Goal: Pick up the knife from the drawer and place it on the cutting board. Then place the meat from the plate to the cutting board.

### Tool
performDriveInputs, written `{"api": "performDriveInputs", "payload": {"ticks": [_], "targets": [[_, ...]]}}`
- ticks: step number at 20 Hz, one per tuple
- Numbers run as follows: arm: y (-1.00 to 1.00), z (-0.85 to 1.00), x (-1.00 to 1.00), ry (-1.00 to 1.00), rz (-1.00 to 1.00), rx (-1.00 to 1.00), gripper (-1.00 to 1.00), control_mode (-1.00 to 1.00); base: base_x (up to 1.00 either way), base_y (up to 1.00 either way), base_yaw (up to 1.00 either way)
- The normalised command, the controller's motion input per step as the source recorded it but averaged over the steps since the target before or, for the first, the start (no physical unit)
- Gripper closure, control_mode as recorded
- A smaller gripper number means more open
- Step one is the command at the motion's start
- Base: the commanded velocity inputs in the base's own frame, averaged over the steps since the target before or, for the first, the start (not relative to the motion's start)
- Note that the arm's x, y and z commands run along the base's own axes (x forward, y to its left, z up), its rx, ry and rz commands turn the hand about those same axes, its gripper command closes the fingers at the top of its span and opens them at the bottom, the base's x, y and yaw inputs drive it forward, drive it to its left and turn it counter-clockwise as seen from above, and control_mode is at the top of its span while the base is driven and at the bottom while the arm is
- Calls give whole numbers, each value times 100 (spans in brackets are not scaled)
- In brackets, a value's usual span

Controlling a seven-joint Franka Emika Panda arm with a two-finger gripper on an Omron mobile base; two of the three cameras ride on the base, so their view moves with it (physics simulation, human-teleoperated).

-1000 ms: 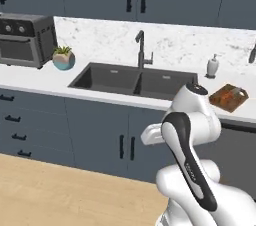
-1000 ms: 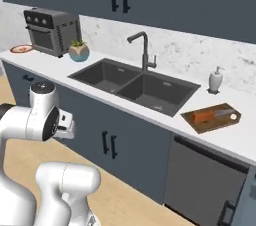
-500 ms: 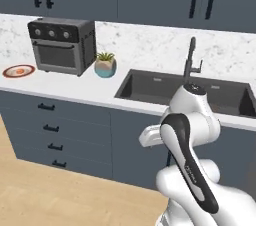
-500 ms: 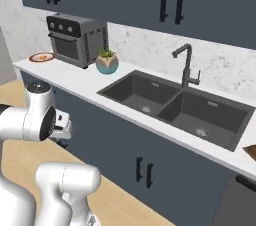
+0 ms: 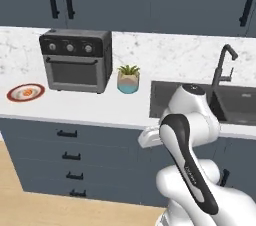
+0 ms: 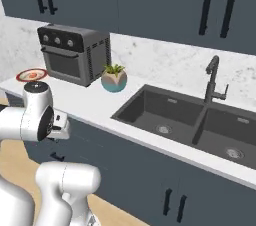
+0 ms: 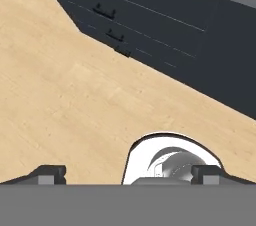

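Room: simulated kitchen with slate-blue cabinets, a white marble-look counter (image 5: pixel 100 110) and a pale wood floor (image 7: pixel 60 95).
Counter items: one black toaster oven (image 5: pixel 76 60), one small potted plant in a teal pot (image 5: pixel 128 78), one round plate with a red-brown rim and white centre (image 5: pixel 26 92), and one dark double-basin sink (image 6: pixel 190 125) with one black faucet (image 6: pixel 212 82).
Meat: one small bright orange piece (image 5: pixel 28 91) lies in the middle of the plate, left of the oven; its detail is too small to make out.
Drawers: four black bar handles stack below the plate in the left base view; the top slate-blue drawer (image 5: pixel 67 136) looks closed.
Gripper: two-finger gripper (image 7: pixel 127 175) hangs low before the cabinets, pointing at the floor, well apart from the plate and meat.
Fingers: dark tips (image 7: pixel 47 174) stand wide apart, released, with nothing between them.
Hidden: drawer contents cannot be seen.
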Motion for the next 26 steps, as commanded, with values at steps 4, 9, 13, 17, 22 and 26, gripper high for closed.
{"api": "performDriveInputs", "payload": {"ticks": [4, 9, 13, 17, 22, 26], "targets": [[0, 0, 0, 0, 0, 0, -100, 100, 89, 100, -44], [0, 0, 0, 0, 0, 0, -100, 100, 56, 100, -36], [0, 0, 0, 0, 0, 0, -100, 100, 43, 100, -29], [0, 0, 0, 0, 0, 0, -100, 100, 48, 100, -29], [0, 0, 0, 0, 0, 0, -100, 100, 57, 100, -31], [0, 0, 0, 0, 0, 0, -100, 100, 58, 100, -30]]}}
